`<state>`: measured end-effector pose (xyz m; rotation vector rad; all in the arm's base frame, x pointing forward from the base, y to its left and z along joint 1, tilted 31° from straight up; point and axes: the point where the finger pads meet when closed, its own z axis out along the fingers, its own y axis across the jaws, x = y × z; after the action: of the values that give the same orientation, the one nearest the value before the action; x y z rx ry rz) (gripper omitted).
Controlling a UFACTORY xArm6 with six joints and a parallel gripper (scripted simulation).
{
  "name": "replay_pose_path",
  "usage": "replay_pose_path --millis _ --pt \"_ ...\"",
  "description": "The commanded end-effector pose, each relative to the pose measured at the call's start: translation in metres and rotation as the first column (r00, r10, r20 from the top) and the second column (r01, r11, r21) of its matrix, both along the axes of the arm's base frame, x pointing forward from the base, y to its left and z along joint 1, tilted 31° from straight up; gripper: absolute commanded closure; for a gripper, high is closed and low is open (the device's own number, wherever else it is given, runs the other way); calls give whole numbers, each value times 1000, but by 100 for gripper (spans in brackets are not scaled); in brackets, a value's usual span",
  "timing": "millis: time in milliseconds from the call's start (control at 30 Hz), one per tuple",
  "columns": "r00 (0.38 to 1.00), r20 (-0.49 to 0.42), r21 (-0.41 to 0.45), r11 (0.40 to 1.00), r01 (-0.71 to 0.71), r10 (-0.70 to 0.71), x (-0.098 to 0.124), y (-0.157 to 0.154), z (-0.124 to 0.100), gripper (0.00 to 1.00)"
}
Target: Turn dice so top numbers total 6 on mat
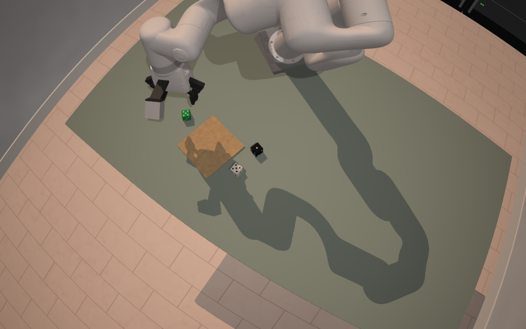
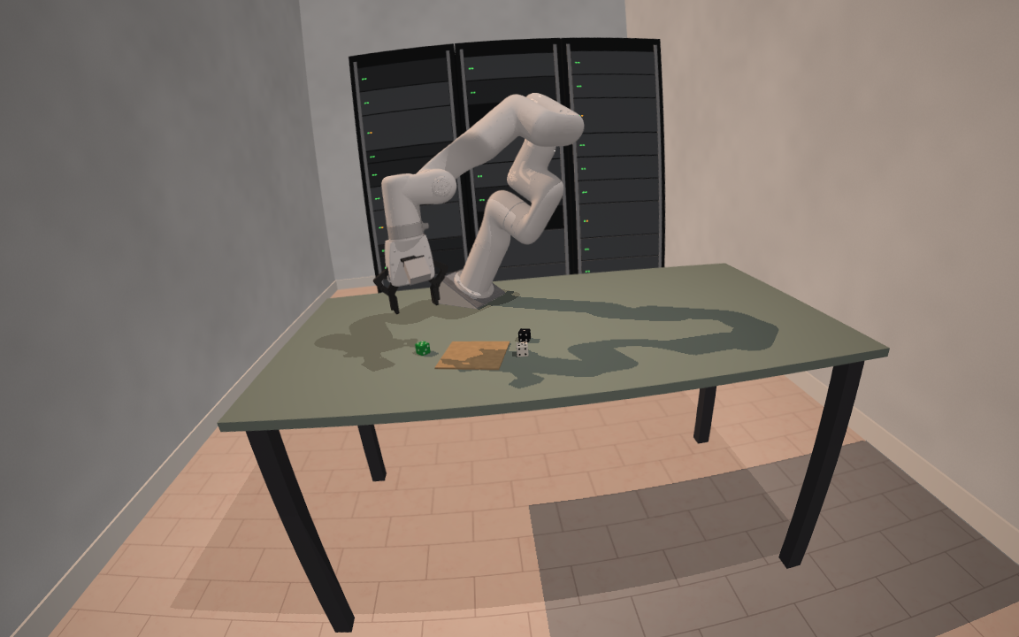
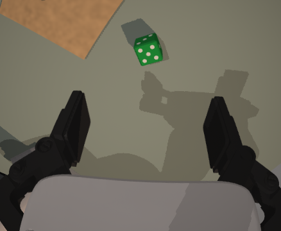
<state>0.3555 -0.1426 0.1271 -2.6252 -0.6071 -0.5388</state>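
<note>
A brown square mat (image 1: 216,130) (image 2: 457,349) (image 3: 72,17) lies flat on the green table. A green die (image 1: 186,115) (image 2: 422,347) (image 3: 148,49) lies on the table just off the mat's left corner, with five pips on its largest visible face in the wrist view. A black die (image 1: 256,148) (image 2: 524,334) with one pip up and a white die (image 1: 236,168) (image 2: 522,349) lie off the mat's right side. No die is on the mat. My gripper (image 1: 172,93) (image 2: 415,304) (image 3: 147,108) is open and empty. It hangs above the table a little behind the green die.
The arm's base (image 1: 273,53) (image 2: 481,293) is bolted to the table behind the mat. The table's left edge (image 1: 66,121) runs close to the gripper. Server racks (image 2: 513,158) stand behind the table.
</note>
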Motion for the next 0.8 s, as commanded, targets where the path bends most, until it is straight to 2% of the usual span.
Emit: replay_pose_path --millis 0,133,400,500,567,600,767 --pt "986 -86 32 989 147 -144 2 0 -1 0" --pt "970 -124 46 976 215 -208 2 1 -2 0" --pt "874 -259 75 894 443 -411 3 2 -6 0" --pt "866 -268 76 887 456 -423 3 2 -6 0" --pt "801 -329 77 831 551 -501 4 3 -8 0" --pt "797 -332 76 828 555 -504 4 3 -8 0" --pt "694 -410 66 739 670 -592 5 4 -10 0"
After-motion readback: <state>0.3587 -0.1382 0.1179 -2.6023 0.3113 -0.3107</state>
